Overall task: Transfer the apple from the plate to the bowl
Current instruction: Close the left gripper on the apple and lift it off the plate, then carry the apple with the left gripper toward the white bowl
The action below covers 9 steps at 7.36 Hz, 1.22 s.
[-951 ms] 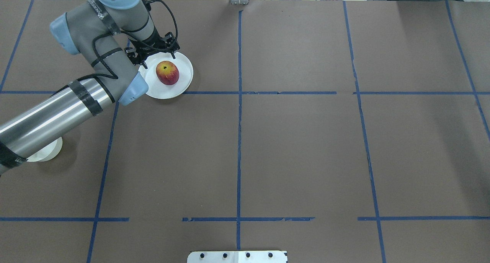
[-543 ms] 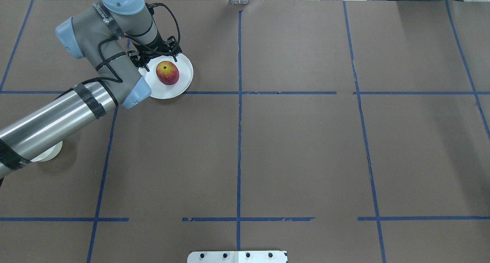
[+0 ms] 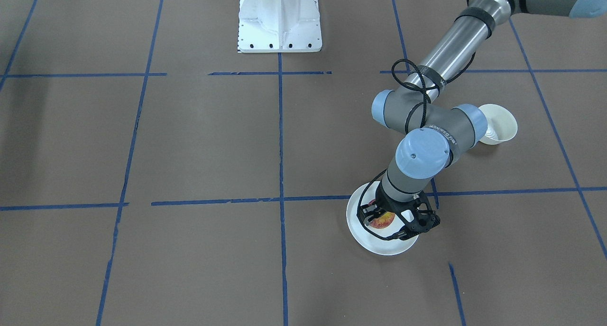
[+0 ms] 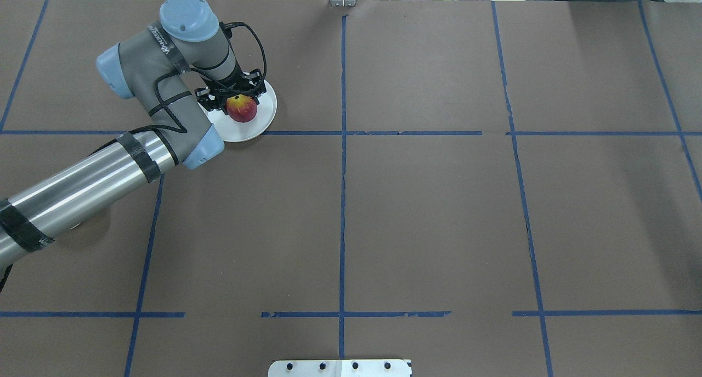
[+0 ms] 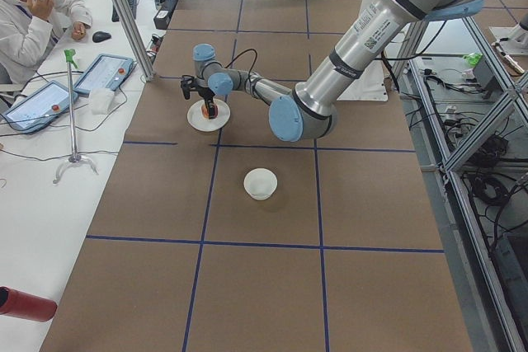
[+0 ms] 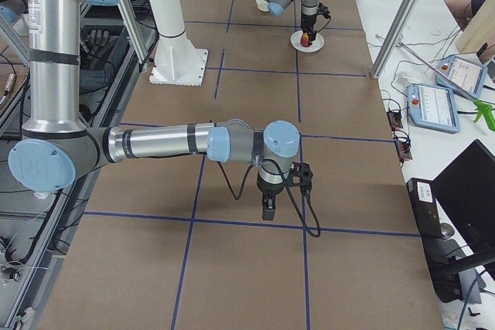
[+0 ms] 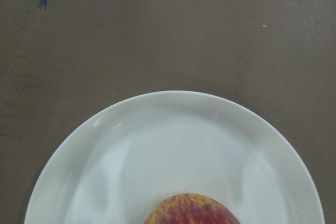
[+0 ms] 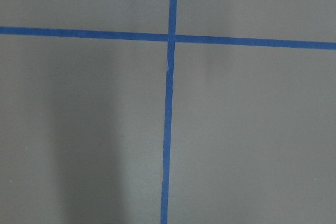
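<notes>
The red and yellow apple [image 4: 243, 110] lies on the white plate [image 4: 262, 119] at the far left of the table. My left gripper [image 4: 233, 94] is open and hangs low over the plate, with its fingers on either side of the apple. The front-facing view shows the gripper [image 3: 392, 224] straddling the apple [image 3: 381, 220] on the plate [image 3: 379, 244]. The left wrist view shows the plate [image 7: 131, 145] and the apple's top [image 7: 191, 211]. The cream-white bowl [image 3: 501, 122] stands behind the left elbow, nearer the robot. My right gripper [image 6: 267, 210] shows only in the exterior right view; it is wide open above the table.
The robot's white base plate [image 3: 280, 22] stands at the middle of the near table edge. Blue tape lines [image 4: 343, 201] divide the brown table cover. In the overhead view the left forearm [image 4: 82, 190] hides the bowl. An operator [image 5: 33, 14] sits beyond the far table edge.
My left arm has moved down, bringing the open gripper from above the plate to around the apple. The forearm now covers the bowl in the overhead view.
</notes>
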{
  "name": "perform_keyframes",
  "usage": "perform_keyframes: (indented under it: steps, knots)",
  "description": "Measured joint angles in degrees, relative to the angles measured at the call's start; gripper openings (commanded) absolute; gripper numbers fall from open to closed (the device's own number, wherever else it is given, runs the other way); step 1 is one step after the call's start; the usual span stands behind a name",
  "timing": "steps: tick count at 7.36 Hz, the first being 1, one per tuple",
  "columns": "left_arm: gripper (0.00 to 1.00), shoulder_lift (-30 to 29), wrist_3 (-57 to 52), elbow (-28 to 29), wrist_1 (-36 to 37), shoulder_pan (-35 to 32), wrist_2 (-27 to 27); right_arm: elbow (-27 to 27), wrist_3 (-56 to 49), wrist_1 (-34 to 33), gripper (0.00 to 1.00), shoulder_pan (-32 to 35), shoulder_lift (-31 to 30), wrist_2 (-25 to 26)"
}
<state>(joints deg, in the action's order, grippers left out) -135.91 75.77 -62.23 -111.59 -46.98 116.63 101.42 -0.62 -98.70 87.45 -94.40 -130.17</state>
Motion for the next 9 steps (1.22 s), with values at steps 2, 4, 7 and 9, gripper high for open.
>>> perform_keyframes:
  steps: [2, 4, 7, 9]
  knots:
    - [0.00, 0.27, -0.28, -1.51, 0.45, -0.38, 0.39, 0.00, -0.01, 0.00, 1.00, 0.00, 0.00, 0.00]
    - [0.00, 5.39, -1.73, -11.67, 3.54, -3.25, 3.32, 0.00, -0.02, 0.05, 1.00, 0.00, 0.00, 0.00]
    - [0.00, 24.97, -13.14, -36.14, 9.91, -5.94, 5.27, 0.00, 0.00, 0.01, 1.00, 0.00, 0.00, 0.00]
    - [0.00, 38.51, -17.88, -43.71, 6.56, -6.31, 5.23, 0.00, 0.00, 0.00, 1.00, 0.00, 0.00, 0.00]
